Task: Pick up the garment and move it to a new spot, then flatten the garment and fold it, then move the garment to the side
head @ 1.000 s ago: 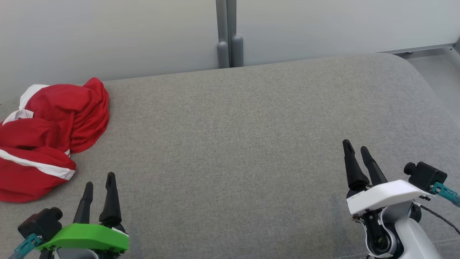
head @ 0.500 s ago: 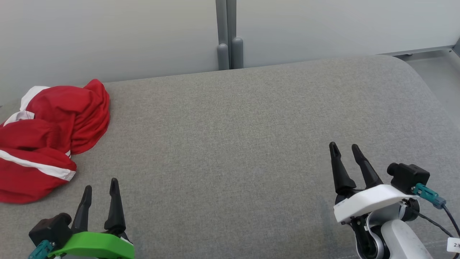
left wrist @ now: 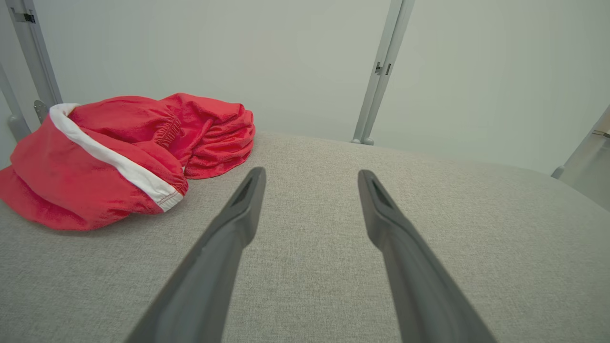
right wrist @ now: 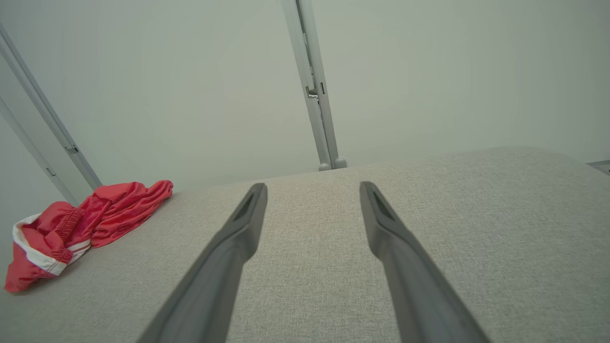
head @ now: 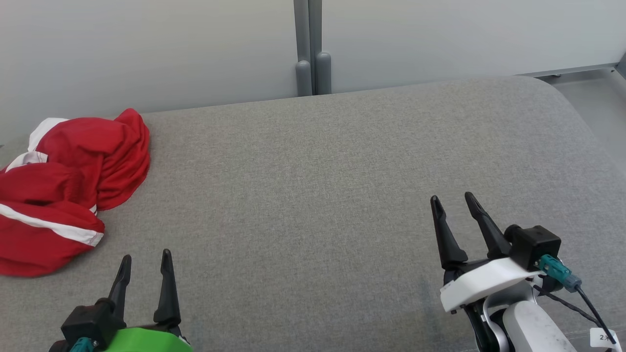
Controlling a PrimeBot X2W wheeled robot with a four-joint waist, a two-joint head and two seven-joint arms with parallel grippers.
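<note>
both arms come in low from the near edge of the head view, fingers pointing away from the robot over the grey padded surface (head: 313, 195). the left tool (head: 146, 254) sits at the lower left above a green cover (head: 146, 342). its two dark fingers stand almost upright in that view, spread apart with nothing between them. the right tool (head: 452, 196) sits at the lower right, higher in the view than the left one, above a white cover (head: 484, 286) with a black camera (head: 533, 244) beside it. its fingers lean a little to the left and are likewise released, holding nothing. in each wrist view the pair of fingers stands wide with bare grey fabric showing between them.

counted: two tools, four fingers in all, one garment (head: 73, 166), and a pair of grey posts (head: 308, 49) standing close together against the pale wall behind the surface.

the garment is red with white stripes. it lies in a crumpled heap at the far left of the padded surface, cut by the left edge of the head view. it is ahead and to the left of the left tool, near it but not touching, and well apart from the right tool, with most of the surface between them.
</note>
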